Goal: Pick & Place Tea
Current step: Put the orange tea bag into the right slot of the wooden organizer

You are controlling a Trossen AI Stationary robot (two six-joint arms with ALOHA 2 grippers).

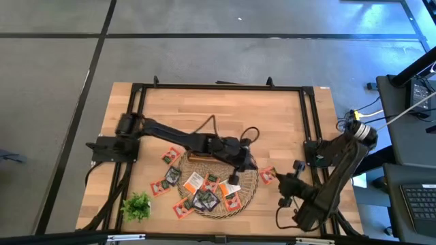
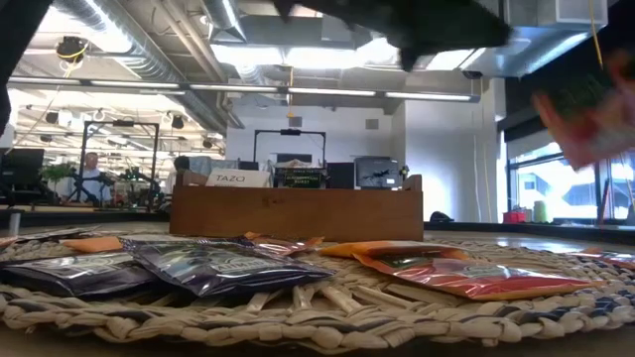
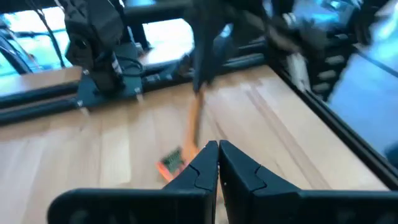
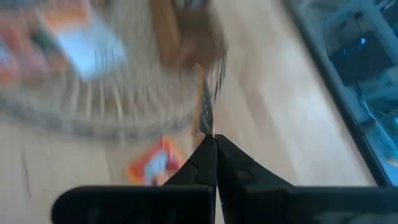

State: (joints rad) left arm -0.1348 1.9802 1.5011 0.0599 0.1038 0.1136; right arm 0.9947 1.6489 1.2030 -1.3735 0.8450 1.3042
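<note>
Wooden bench (image 1: pixel 286 116) carries a round wicker mat (image 1: pixel 246 198) strewn with tea sachets (image 1: pixel 193 182). Left pincer (image 3: pixel 217 149) is clenched shut and empty. Right pincer (image 4: pixel 214 142) is clamped on an orange-red sachet (image 4: pixel 206 112) beside the mat.

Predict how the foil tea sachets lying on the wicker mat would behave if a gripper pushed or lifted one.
The dark tea sachet looks thin and flat, so probably light and bendy. Its glossy wrapper suggests it may slip. Resting on the ridged wicker mat, it would likely slide or catch when pushed, not roll.
</note>
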